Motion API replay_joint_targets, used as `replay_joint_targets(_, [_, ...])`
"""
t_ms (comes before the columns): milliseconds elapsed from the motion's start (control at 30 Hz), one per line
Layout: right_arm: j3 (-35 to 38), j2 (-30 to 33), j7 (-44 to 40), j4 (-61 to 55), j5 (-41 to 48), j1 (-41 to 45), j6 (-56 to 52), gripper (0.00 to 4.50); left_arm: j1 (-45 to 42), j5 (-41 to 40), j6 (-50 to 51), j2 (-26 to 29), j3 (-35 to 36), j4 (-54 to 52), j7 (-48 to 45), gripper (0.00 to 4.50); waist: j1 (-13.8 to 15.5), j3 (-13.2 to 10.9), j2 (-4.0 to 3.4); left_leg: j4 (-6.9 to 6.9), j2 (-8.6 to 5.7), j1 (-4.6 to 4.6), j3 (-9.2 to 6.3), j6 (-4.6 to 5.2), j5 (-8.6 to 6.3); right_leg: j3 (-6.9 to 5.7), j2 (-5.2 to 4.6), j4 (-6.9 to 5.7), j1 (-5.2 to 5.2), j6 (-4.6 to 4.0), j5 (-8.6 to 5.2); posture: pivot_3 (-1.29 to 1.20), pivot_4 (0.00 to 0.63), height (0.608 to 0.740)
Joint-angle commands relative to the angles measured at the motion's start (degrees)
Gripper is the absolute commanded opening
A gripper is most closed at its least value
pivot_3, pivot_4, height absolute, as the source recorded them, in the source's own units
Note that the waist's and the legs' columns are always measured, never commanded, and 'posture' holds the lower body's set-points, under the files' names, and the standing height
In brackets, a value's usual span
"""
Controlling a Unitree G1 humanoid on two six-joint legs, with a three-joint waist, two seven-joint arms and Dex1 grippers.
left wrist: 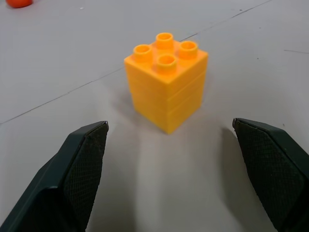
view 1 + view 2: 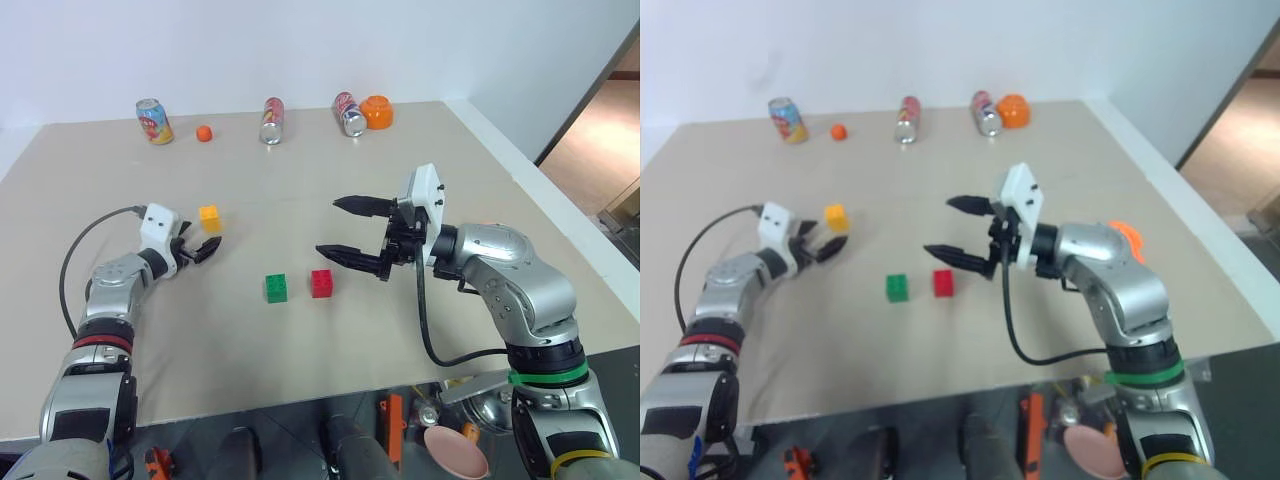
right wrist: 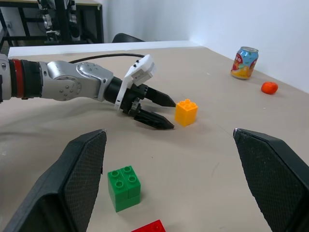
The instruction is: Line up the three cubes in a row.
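Note:
The yellow cube [image 2: 209,217] stands on the tan table, left of the middle. My left gripper [image 2: 203,243] is open just short of it, low over the table and pointing at it, with the cube [image 1: 166,87] ahead of the fingertips and not between them. The green cube [image 2: 276,288] and the red cube [image 2: 322,283] sit side by side nearer the front edge, a small gap between them. My right gripper [image 2: 327,227] hangs open above the table, right of the red cube, pointing left with nothing in it.
Along the far edge lie or stand three drink cans [image 2: 154,121] [image 2: 272,120] [image 2: 349,113], a small orange ball [image 2: 204,133] and an orange pumpkin toy [image 2: 377,111]. The table's right edge [image 2: 520,160] runs diagonally. A pink bowl [image 2: 455,450] sits below the front edge.

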State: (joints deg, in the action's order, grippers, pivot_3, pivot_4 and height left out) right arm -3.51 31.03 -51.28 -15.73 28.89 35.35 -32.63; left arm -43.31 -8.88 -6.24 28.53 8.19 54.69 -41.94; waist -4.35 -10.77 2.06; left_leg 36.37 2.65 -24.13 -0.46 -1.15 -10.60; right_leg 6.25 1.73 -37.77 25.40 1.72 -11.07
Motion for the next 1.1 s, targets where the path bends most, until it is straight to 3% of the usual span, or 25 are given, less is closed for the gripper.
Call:
replay_joint_targets(33, [2.3, 0.9, 0.2, -2.2, 1.2, 0.2, 0.0, 4.35, -3.3, 0.6, -1.8, 0.1, 0.1, 2.4, 0.0, 4.27, 0.0, 0.0, 0.0, 0.0, 0.0, 0.0, 0.0, 0.0, 0.0, 0.0, 0.0, 0.0, 0.0, 0.0, 0.0, 0.0, 0.15, 0.74])
replay_joint_targets(333, [1.5, 2.1, -1.4, 0.8, 0.4, 1.8, 1.0, 4.35, -6.3, 0.8, -2.6, -0.3, 0.4, 6.7, -0.4, 4.27, -0.1, 0.0, 0.01, 0.0, 0.0, 0.0, -0.01, 0.0, 0.0, 0.0, 0.01, 0.0, 0.0, 0.0, 0.0, 0.0, 0.15, 0.74])
replay_joint_targets(600, [1.3, 2.3, -2.6, 2.6, 0.2, 3.2, 1.5, 4.35, -4.5, 0.2, -0.6, -0.7, 0.7, 3.6, 1.2, 4.27, 0.0, 0.0, 0.02, 0.0, 0.0, -0.01, -0.01, 0.0, 0.0, 0.0, 0.01, 0.0, 0.0, 0.01, 0.01, 0.0, 0.15, 0.74])
replay_joint_targets(800, [0.9, 2.2, -3.3, 3.3, 0.1, 3.5, 1.9, 4.35, 1.4, 0.0, 6.6, -2.4, 0.0, -9.2, 4.9, 4.27, 0.0, 0.0, 0.01, -0.01, 0.0, -0.01, -0.01, 0.0, 0.0, 0.01, 0.01, 0.0, 0.0, 0.02, 0.01, 0.0, 0.15, 0.74])
replay_joint_targets(1100, [0.4, 1.4, -4.1, 4.8, -0.3, 4.2, 2.7, 4.35, 6.9, 0.2, 24.4, -7.2, 1.0, -29.5, 21.1, 4.27, 0.0, 0.0, 0.02, 0.03, -0.01, 0.0, -0.04, 0.0, 0.0, 0.02, 0.01, 0.0, -0.02, 0.08, 0.05, 0.0, 0.15, 0.74])
